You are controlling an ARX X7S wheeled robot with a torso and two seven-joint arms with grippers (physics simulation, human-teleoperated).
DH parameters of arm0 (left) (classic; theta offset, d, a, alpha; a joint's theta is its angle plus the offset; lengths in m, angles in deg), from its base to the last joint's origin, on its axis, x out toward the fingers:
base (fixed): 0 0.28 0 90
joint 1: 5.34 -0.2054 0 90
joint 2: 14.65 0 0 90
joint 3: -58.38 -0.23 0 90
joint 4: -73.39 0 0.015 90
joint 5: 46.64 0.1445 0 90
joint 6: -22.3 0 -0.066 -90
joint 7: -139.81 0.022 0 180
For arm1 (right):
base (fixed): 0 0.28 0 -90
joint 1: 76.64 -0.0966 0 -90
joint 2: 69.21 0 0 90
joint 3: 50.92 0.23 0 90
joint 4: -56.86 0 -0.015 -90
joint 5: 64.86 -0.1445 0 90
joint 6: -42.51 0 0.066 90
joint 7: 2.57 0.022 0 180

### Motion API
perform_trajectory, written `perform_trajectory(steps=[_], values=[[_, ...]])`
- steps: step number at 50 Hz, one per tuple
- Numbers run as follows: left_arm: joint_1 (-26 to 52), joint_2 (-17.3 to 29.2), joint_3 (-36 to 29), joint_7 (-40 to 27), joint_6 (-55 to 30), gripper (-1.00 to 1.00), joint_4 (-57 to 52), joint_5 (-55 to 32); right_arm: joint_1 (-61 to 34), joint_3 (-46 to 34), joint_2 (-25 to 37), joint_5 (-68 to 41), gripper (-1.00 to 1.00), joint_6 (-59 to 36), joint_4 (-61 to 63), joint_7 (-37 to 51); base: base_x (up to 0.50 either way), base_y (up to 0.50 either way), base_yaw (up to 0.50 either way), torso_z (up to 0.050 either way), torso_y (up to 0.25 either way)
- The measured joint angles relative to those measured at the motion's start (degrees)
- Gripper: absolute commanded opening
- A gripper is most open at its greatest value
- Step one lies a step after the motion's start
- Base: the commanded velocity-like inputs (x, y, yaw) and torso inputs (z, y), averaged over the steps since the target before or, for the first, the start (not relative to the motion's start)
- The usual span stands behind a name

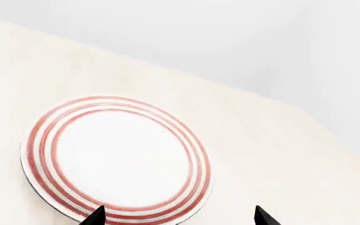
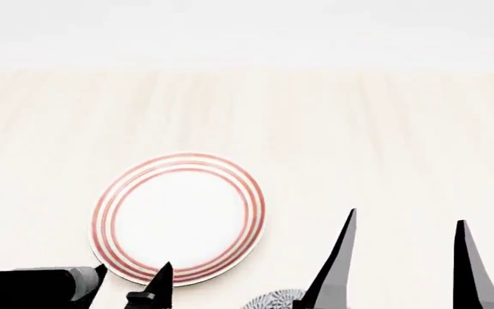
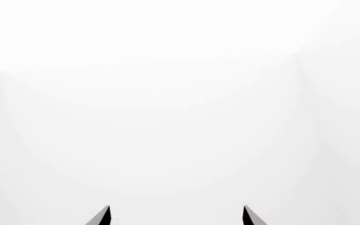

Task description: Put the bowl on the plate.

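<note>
Head view: the plate [image 2: 178, 219], white with two red rings, lies flat on the pale wooden table [image 2: 359, 129], left of centre and near the view's lower edge; the table's far edge runs straight across the upper part of the view, with broad bare surface between it and the plate, and more bare surface to the plate's right; the bowl [image 2: 277, 300] shows only as a patterned sliver at the bottom edge, just right of the plate's near rim and apart from it, beside the inner finger of the right gripper [image 2: 406, 257]; that gripper's two dark fingers stand wide apart with nothing between them, raised and pointing away from the robot; the left gripper [image 2: 131, 283] sits at the plate's near rim, one fingertip over the ringed border, its fingers likewise spread and empty. Left wrist view: the plate [image 1: 117, 159] fills the lower left, the table's edge [image 1: 186, 77] running diagonally beyond it. Right wrist view: only two parted fingertips [image 3: 101, 216] against a blank white background.
</note>
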Motion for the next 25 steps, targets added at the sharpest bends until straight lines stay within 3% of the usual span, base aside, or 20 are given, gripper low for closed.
perform_trajectory(steps=[12, 25], values=[[4.3, -2.0, 1.0, -3.6, -14.5, 1.0, 0.9, -16.1, -0.2, 0.1, 0.4, -0.3, 1.0, 0.4, -0.3, 1.1, 0.0, 0.0, 0.0, 0.0, 0.0], [6.7, -2.3, -0.4, -5.7, -20.6, 1.0, 3.4, -26.1, -0.5, 0.4, 0.9, -0.6, 1.0, 0.7, -0.7, 2.3, 0.0, 0.0, 0.0, 0.0, 0.0]])
